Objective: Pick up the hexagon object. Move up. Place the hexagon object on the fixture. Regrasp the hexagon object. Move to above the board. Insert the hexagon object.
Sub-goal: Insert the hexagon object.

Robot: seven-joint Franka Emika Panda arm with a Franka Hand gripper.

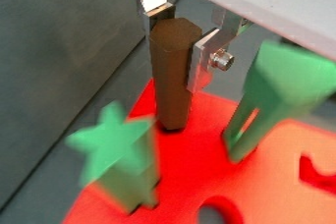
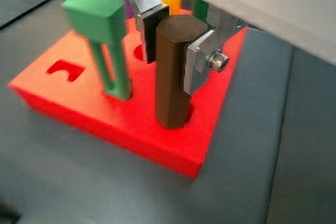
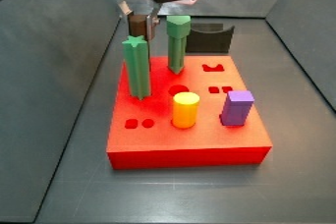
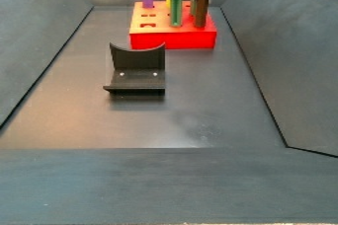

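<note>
Hexagon object [image 2: 171, 71] upright, clamped in gripper [image 2: 175, 43], lower end at board [image 2: 79, 95] near its corner. Risk: slight misalignment w/ hole jams it; green star post [image 1: 125, 159] close beside gripper.

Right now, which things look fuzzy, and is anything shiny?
In a wrist view the star-topped green post is blurry, too close to the camera; the hexagon object in the gripper looks sharper. In a side view the fixture is crisp, and a pale sheen lies on the floor.
</note>
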